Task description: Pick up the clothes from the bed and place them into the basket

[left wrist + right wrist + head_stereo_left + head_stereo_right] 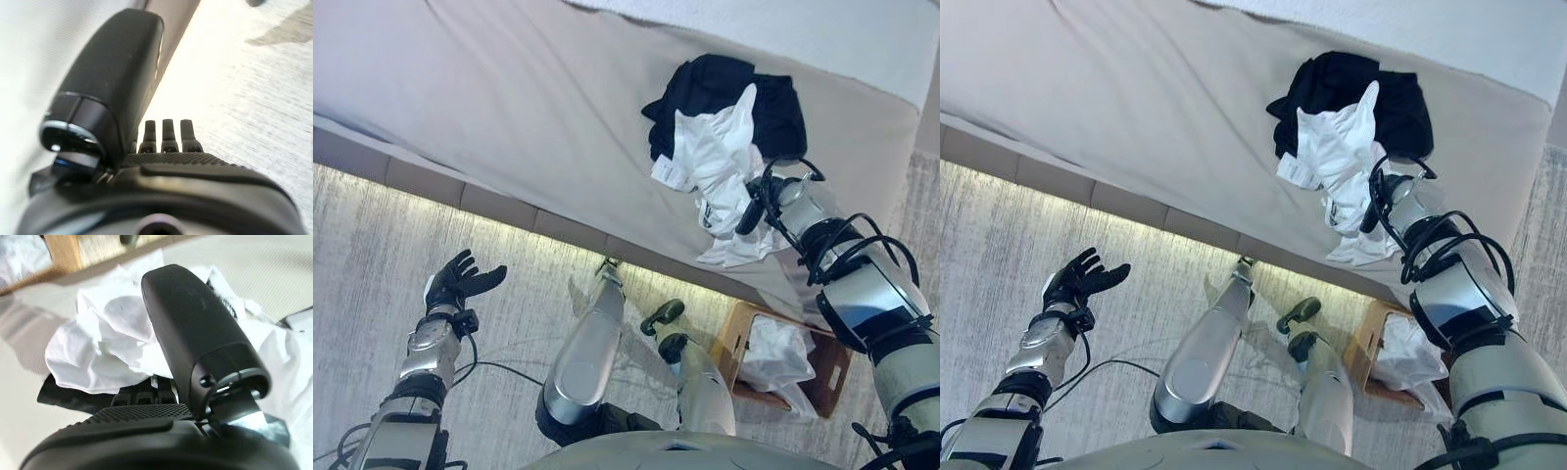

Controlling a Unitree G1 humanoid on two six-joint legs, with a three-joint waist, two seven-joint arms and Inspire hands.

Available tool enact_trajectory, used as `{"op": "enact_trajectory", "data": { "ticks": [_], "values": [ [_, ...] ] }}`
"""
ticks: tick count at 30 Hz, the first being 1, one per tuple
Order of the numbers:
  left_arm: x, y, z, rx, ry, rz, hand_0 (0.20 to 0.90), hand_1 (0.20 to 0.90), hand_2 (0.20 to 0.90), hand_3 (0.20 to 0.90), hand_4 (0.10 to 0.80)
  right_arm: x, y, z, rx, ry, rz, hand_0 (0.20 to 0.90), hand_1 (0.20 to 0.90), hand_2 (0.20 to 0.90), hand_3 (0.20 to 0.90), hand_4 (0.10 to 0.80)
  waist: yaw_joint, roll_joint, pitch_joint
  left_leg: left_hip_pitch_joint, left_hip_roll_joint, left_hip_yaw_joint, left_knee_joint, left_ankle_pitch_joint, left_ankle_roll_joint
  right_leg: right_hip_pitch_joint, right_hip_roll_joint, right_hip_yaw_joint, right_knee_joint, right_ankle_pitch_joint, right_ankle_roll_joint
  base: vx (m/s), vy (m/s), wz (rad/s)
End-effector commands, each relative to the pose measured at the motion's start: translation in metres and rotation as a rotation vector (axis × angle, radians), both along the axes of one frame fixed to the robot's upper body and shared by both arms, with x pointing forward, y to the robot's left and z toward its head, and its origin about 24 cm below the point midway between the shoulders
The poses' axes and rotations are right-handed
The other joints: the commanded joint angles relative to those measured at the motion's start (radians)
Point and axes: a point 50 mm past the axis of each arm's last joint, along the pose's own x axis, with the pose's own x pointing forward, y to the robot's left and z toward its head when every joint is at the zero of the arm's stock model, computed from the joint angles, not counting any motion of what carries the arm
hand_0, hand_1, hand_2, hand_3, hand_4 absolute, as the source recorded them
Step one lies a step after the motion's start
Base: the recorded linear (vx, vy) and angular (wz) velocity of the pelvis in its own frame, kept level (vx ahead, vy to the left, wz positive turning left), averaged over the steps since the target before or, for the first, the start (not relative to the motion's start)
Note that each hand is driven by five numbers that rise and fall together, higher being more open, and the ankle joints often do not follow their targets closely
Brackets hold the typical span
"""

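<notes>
Two garments lie heaped on the bed (pixel 509 117) near its edge — a white garment (pixel 720 157) crumpled over a black garment (pixel 778 103) — as the robot's right hand (pixel 751 208) reaches into the white cloth. In the right wrist view the thumb stands out over the bunched white fabric while the fingers are sunk into the folds, so whether they have closed on the cloth cannot be told. The left hand (pixel 458 279) hangs over the carpet beside the bed, fingers spread and relaxed, holding nothing.

A wooden basket (pixel 736 328) stands on the floor just below the bed's edge, near the right arm, with some white cloth (pixel 773 354) already inside it.

To do this step well, the hand would likely need to gather a thick fold of the white garment rather than a thin edge, then lift high enough for the trailing cloth to clear the mattress edge — a loose tail could snag there or drag the black garment along. The basket sits close, so a short carry outward and down should serve.
</notes>
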Motion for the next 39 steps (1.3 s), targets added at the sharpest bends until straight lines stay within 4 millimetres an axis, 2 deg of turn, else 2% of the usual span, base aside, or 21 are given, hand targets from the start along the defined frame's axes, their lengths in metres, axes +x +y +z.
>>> {"op": "enact_trajectory", "data": {
  "ticks": [1, 2, 3, 4, 7, 10, 11, 12, 14, 16, 17, 18, 20, 24, 29, 34, 39],
  "values": [
    [0.012, -0.02, 0.01, -0.017, -0.127, -0.052, 0.9, 0.9, 0.9, 0.9, 0.8, 0.008, 0.007, 0.021, 0.043, -0.129, -0.001, 0.9, 0.9, 0.9, 0.9, 0.8, 0.008, 0.064, -0.009, 0.018, -0.044, -0.006, -0.04, 0.046, 0.1, 0.005, 0.039, -0.026, 0.081, -0.004, -0.003, -0.062, 0.015, -0.01],
    [0.014, -0.025, 0.01, -0.017, -0.129, -0.066, 0.9, 0.9, 0.9, 0.9, 0.8, 0.009, 0.009, 0.02, 0.06, -0.144, -0.003, 0.9, 0.9, 0.9, 0.9, 0.8, 0.007, 0.067, -0.009, 0.012, -0.043, -0.006, -0.047, 0.051, 0.099, -0.002, 0.041, -0.028, 0.078, -0.003, -0.002, -0.063, -0.006, 0.01],
    [0.018, -0.033, 0.01, -0.019, -0.135, -0.088, 0.9, 0.9, 0.9, 0.9, 0.8, 0.011, 0.013, 0.021, 0.082, -0.183, -0.006, 0.686, 0.686, 0.686, 0.65, 0.55, 0.004, 0.071, -0.009, 0.005, -0.039, -0.008, -0.063, 0.062, 0.096, -0.012, 0.043, -0.03, 0.073, -0.003, 0.0, -0.053, -0.012, 0.12],
    [0.019, -0.036, 0.01, -0.02, -0.138, -0.101, 0.9, 0.9, 0.9, 0.9, 0.8, 0.013, 0.016, 0.026, 0.074, -0.228, -0.003, 0.3, 0.3, 0.3, 0.2, 0.1, 0.003, 0.076, -0.009, 0.004, -0.037, -0.009, -0.074, 0.068, 0.094, -0.017, 0.045, -0.029, 0.073, -0.005, 0.0, -0.053, -0.016, 0.1],
    [0.019, -0.046, 0.008, -0.032, -0.144, -0.116, 0.9, 0.9, 0.9, 0.9, 0.8, 0.017, 0.025, 0.054, 0.061, -0.496, 0.001, 0.3, 0.3, 0.3, 0.2, 0.1, -0.013, 0.08, -0.009, 0.016, -0.022, -0.005, -0.108, 0.079, 0.088, -0.01, 0.052, -0.026, 0.061, -0.004, 0.002, -0.043, -0.015, -0.66],
    [0.01, -0.047, -0.001, -0.04, -0.131, -0.083, 0.9, 0.9, 0.9, 0.9, 0.8, 0.011, 0.04, 0.102, 0.047, -0.861, 0.035, 0.3, 0.3, 0.3, 0.2, 0.1, -0.043, 0.066, -0.009, 0.058, -0.002, 0.009, -0.128, 0.066, 0.084, 0.017, 0.061, -0.001, 0.04, -0.001, 0.001, -0.029, -0.007, 0.27],
    [0.007, -0.045, -0.002, -0.04, -0.124, -0.072, 0.9, 0.9, 0.9, 0.9, 0.8, 0.007, 0.041, 0.113, 0.033, -0.943, 0.053, 0.3, 0.3, 0.3, 0.2, 0.1, -0.05, 0.061, -0.009, 0.071, 0.004, 0.014, -0.133, 0.063, 0.083, 0.026, 0.063, 0.006, 0.034, -0.001, 0.0, -0.025, -0.018, -0.2],
    [0.002, -0.041, -0.007, -0.034, -0.1, -0.047, 0.9, 0.9, 0.9, 0.9, 0.8, -0.006, 0.042, 0.139, 0.012, -1.135, 0.078, 0.3, 0.3, 0.3, 0.2, 0.1, -0.071, 0.047, -0.009, 0.104, 0.013, 0.026, -0.14, 0.053, 0.084, 0.052, 0.07, 0.027, 0.021, 0.002, -0.001, -0.012, -0.018, -0.7],
    [-0.004, -0.036, -0.011, -0.021, -0.064, -0.027, 0.9, 0.9, 0.9, 0.9, 0.8, -0.021, 0.041, 0.161, -0.017, -1.286, 0.099, 0.3, 0.3, 0.3, 0.2, 0.1, -0.089, 0.034, -0.009, 0.146, 0.024, 0.042, -0.147, 0.041, 0.084, 0.086, 0.077, 0.049, 0.006, -0.001, 0.0, 0.003, -0.021, -0.64],
    [-0.01, -0.029, -0.016, -0.007, -0.02, -0.011, 0.9, 0.9, 0.9, 0.9, 0.8, -0.037, 0.041, 0.186, -0.054, -1.395, 0.114, 0.3, 0.3, 0.3, 0.2, 0.1, -0.106, 0.022, -0.009, 0.199, 0.033, 0.06, -0.156, 0.027, 0.085, 0.127, 0.083, 0.07, -0.007, -0.003, 0.0, -0.015, -0.027, -0.05],
    [-0.012, -0.024, -0.018, 0.01, 0.006, -0.008, 0.9, 0.9, 0.9, 0.9, 0.8, -0.048, 0.039, 0.201, -0.087, -1.472, 0.11, 0.3, 0.3, 0.3, 0.2, 0.1, -0.115, 0.018, -0.009, 0.218, 0.038, 0.073, -0.162, 0.044, 0.088, 0.149, 0.088, 0.068, -0.031, 0.021, -0.008, -0.041, -0.05, -0.14],
    [-0.015, -0.02, -0.02, 0.028, 0.034, -0.009, 0.9, 0.9, 0.9, 0.9, 0.8, -0.056, 0.036, 0.212, -0.114, -1.514, 0.106, 0.3, 0.3, 0.3, 0.2, 0.1, -0.124, 0.011, -0.009, 0.252, 0.042, 0.084, -0.166, 0.036, 0.089, 0.177, 0.091, 0.079, -0.042, 0.023, -0.006, -0.016, -0.057, -0.13],
    [-0.025, -0.014, -0.027, 0.058, 0.103, -0.018, 0.9, 0.9, 0.9, 0.9, 0.8, -0.072, 0.027, 0.228, -0.144, -1.565, 0.098, 0.3, 0.3, 0.3, 0.2, 0.1, -0.148, -0.008, -0.036, 0.318, 0.051, 0.106, -0.181, 0.02, 0.088, 0.237, 0.101, 0.1, -0.079, 0.028, -0.002, 0.081, -0.075, 0.01],
    [-0.043, -0.01, -0.04, 0.074, 0.193, -0.021, 0.9, 0.9, 0.9, 0.9, 0.8, -0.091, 0.01, 0.238, -0.197, -1.58, 0.097, 0.3, 0.3, 0.3, 0.2, 0.1, -0.19, -0.033, -0.123, 0.417, 0.059, 0.139, -0.215, -0.006, 0.084, 0.324, 0.12, 0.134, -0.152, 0.04, 0.005, 0.134, -0.052, -0.17],
    [-0.057, -0.017, -0.055, 0.081, 0.285, -0.072, 0.9, 0.9, 0.9, 0.9, 0.8, -0.109, -0.014, 0.244, -0.275, -1.562, 0.071, 0.3, 0.3, 0.3, 0.2, 0.1, -0.263, -0.048, -0.269, 0.533, 0.067, 0.192, -0.266, -0.02, 0.086, 0.406, 0.137, 0.189, -0.217, 0.062, 0.008, 0.112, -0.053, -0.39],
    [-0.069, -0.026, -0.069, 0.087, 0.373, -0.135, 0.9, 0.9, 0.9, 0.9, 0.8, -0.117, -0.041, 0.249, -0.252, -1.518, -0.006, 0.3, 0.3, 0.3, 0.2, 0.1, -0.327, -0.032, -0.389, 0.622, 0.072, 0.241, -0.35, -0.008, 0.077, 0.454, 0.154, 0.235, -0.252, 0.075, 0.01, 0.062, -0.065, -0.4],
    [-0.078, -0.034, -0.079, 0.082, 0.449, -0.193, 0.9, 0.9, 0.9, 0.9, 0.8, -0.123, -0.067, 0.251, -0.194, -1.51, -0.098, 0.3, 0.3, 0.3, 0.2, 0.1, -0.383, -0.003, -0.444, 0.673, 0.07, 0.282, -0.381, -0.012, 0.072, 0.477, 0.156, 0.272, -0.274, 0.079, 0.009, -0.027, -0.09, -0.32]
  ]
}}
